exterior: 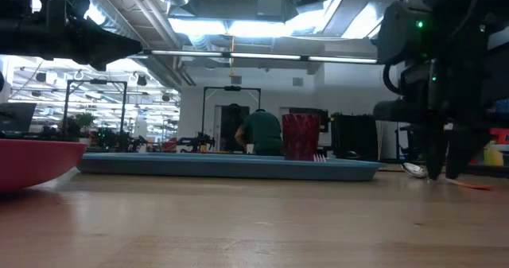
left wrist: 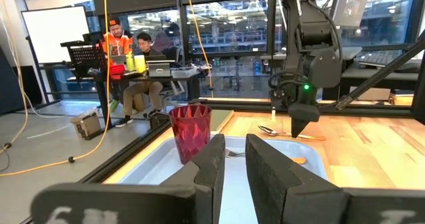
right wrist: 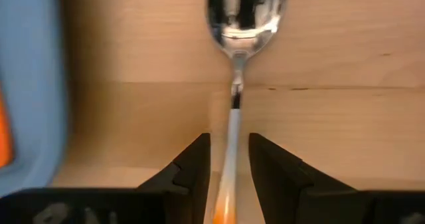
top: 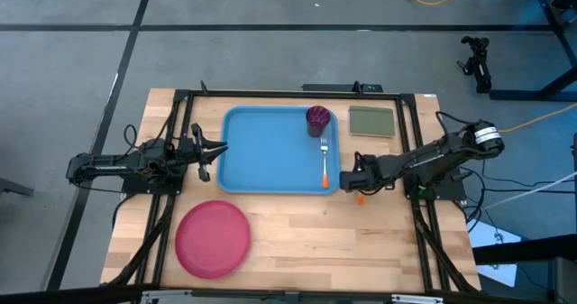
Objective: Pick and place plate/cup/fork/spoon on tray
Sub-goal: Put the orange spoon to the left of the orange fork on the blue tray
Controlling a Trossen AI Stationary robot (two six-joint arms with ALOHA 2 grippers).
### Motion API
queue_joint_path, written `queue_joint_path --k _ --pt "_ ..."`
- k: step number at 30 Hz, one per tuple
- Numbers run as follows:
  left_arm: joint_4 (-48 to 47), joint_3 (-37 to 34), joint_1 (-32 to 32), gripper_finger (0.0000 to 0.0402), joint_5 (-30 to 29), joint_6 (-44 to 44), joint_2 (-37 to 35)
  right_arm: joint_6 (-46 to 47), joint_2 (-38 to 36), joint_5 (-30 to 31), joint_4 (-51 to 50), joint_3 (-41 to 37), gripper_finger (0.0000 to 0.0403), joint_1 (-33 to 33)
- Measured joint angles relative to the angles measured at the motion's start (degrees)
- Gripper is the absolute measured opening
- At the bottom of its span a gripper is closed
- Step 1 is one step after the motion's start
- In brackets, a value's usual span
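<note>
The light-blue tray [top: 270, 155] lies mid-table. The maroon cup [top: 317, 119] stands upright in its far right corner, and the orange-handled fork [top: 324, 164] lies flat along its right side. The pink-red plate [top: 213, 238] rests on the table near the front left. The spoon [right wrist: 246, 14] lies on the wood just right of the tray. My right gripper [right wrist: 230, 151] is low over the spoon and open, with one finger on each side of the handle and a gap on both sides. My left gripper [left wrist: 235, 151] hovers at the tray's left edge, slightly open and empty.
An olive-green square pad [top: 371, 122] lies right of the tray at the back. Black frame rails run along the table's left and right sides. People sit at desks in the room beyond the table [left wrist: 126, 51]. Bare wood lies between the plate and the front right corner.
</note>
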Motion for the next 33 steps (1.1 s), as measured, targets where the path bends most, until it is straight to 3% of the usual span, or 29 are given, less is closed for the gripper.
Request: queue_joint_path --k 13,21,29,33 --pt "-0.02 0.00 0.00 0.0055 -0.02 0.00 0.00 -0.66 -0.13 -0.55 0.91 -0.83 0.0106 -1.28" --pt "-0.02 0.00 -0.02 0.0055 0.00 0.00 0.00 -1.06 -0.07 -0.54 0.03 -0.87 0.0076 -1.28" --pt "-0.02 0.00 0.00 0.0055 0.00 0.00 0.00 -3.24 -0.02 -0.50 -0.39 -0.90 0.0014 -1.28" --pt "0.00 0.00 -0.01 0.0055 -0.02 0.00 -0.02 -3.32 -0.02 -0.45 -0.25 -0.92 0.0011 -1.27"
